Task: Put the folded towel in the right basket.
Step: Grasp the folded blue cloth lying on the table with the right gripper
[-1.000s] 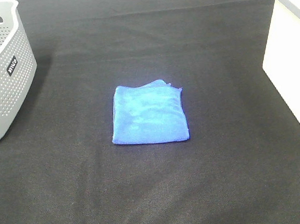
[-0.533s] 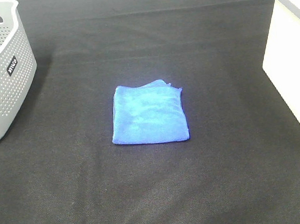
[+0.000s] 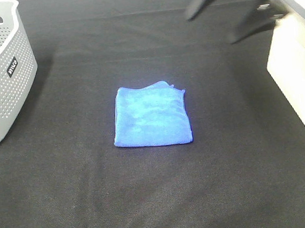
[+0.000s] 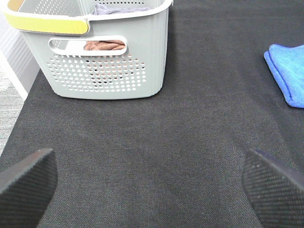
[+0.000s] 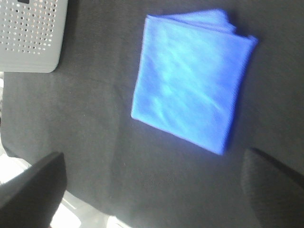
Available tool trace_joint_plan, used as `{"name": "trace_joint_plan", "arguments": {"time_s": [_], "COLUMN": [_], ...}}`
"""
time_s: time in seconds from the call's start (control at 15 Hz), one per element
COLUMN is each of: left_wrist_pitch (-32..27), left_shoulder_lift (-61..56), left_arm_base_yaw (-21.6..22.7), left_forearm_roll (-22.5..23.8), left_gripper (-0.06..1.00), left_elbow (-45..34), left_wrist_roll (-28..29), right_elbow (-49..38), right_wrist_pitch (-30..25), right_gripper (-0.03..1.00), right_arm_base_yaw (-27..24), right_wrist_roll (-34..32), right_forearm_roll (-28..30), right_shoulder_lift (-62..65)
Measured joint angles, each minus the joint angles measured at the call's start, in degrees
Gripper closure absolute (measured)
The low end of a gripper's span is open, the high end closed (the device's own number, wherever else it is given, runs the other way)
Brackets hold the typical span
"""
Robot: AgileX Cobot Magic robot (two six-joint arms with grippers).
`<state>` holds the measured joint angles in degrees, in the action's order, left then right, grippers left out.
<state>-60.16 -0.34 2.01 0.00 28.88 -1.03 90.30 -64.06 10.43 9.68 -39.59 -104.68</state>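
Note:
The folded blue towel (image 3: pixel 151 115) lies flat on the black table mid-view, untouched. The right basket (image 3: pixel 295 66) is white and stands at the right edge. My right gripper (image 3: pixel 224 16) is blurred at the top right, high above the table and beyond the towel, with jaws wide apart and empty. The right wrist view looks down on the towel (image 5: pixel 192 78) between its open fingers (image 5: pixel 31 187). My left gripper (image 4: pixel 152 190) is out of the exterior view; its wrist view shows it open and empty, with the towel (image 4: pixel 287 71) far off at the edge.
A grey perforated basket (image 3: pixel 1 73) stands at the left edge. It stands at the upper left of the left wrist view (image 4: pixel 109 66), with brown and grey cloths inside, and its corner shows in the right wrist view (image 5: pixel 31 33). The table is covered in black cloth (image 3: pixel 148 199).
My right gripper has come into the exterior view at the top right, moving fast. The towel and both baskets have not moved.

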Motion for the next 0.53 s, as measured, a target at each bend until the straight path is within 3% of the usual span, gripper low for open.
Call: {"name": "trace_joint_plan", "arguments": {"time_s": [0.2, 0.53], "left_wrist_pitch": [0.0, 0.0], "left_shoulder_lift": [0.0, 0.0], "left_arm_base_yaw": [0.0, 0.0], "left_forearm_roll": [0.0, 0.0], "left_gripper": [-0.05, -0.05], "left_elbow": [0.0, 0.0], "left_wrist_roll": [0.0, 0.0], "right_elbow": [5.0, 5.2], "right_wrist_pitch": [1.3, 4.0], "right_gripper": [0.01, 0.01], "right_arm_base_yaw": [1.0, 1.0], "right_wrist_roll": [-1.3, -2.3], "right_forearm_roll": [1.5, 3.9], "right_shoulder_lift": [-9.8, -20.3]}}
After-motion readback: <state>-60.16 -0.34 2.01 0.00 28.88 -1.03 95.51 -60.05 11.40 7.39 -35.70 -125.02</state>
